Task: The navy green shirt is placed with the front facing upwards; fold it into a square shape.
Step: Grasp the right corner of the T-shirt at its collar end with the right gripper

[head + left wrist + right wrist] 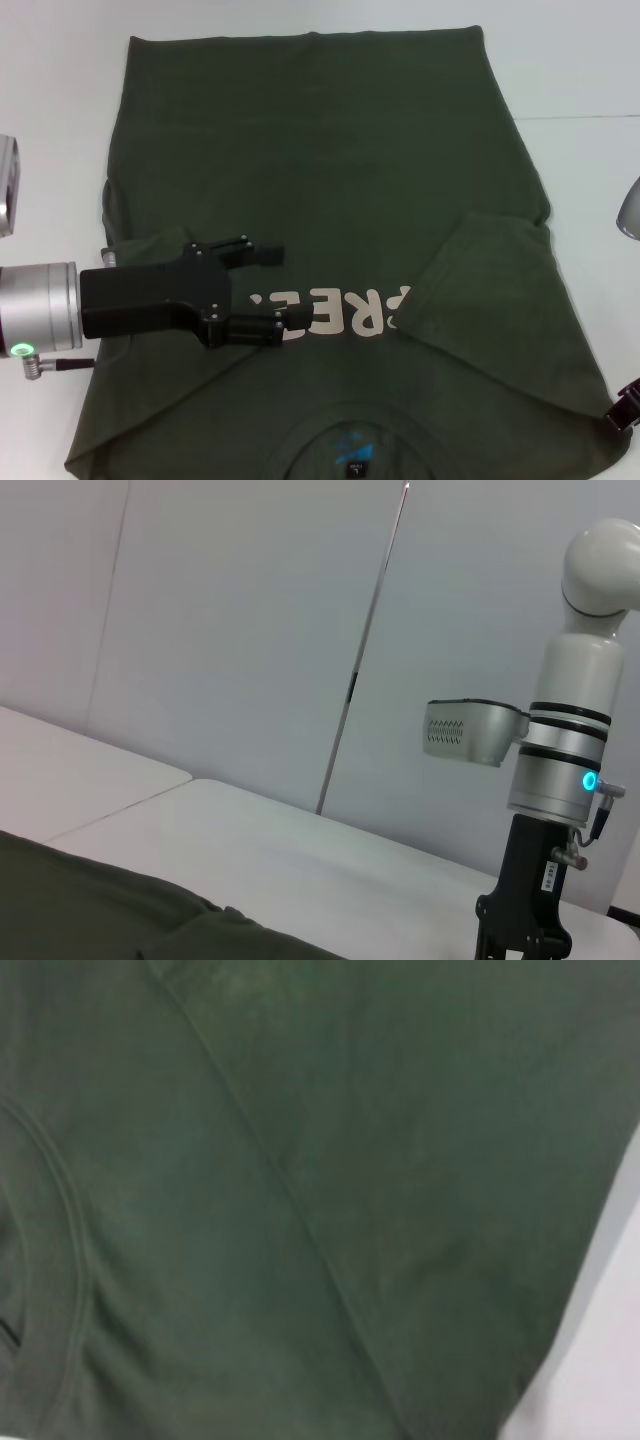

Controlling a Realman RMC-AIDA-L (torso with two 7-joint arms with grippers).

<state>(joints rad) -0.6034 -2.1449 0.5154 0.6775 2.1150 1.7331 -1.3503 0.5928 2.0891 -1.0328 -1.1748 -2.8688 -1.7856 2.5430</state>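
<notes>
Lying flat across the white table (580, 60), the navy green shirt (320, 150) fills most of the head view, front up, neckline (350, 445) at 6 o'clock nearest the robot and hem at 12 o'clock; the pale lettering (345, 312) crosses the chest just above the neckline, partly covered; the small blue neck print (352, 440) sits inside the collar.

The right sleeve (490, 270) lies folded inward onto the body at about 4 o'clock from the shirt's middle, its edge touching the end of the lettering; the left side of the shirt at 8 o'clock shows a diagonal folded edge running up toward the lettering.

The left gripper (275, 290) reaches in from 9 o'clock over the chest; its two black fingers (255, 328) stand wide apart, one above and one below the start of the lettering, with no cloth seen between them; the tips do not touch the fabric.

The right gripper (622, 412) shows only as a dark corner at 4 o'clock, at the shirt's near right edge; its finger state cannot be told; the right wrist view shows green cloth close up, with a seam and the table edge beside it.

The left wrist view shows shirt fabric (120, 915) low in frame, the table beyond, and the right arm (570, 750) standing upright.
</notes>
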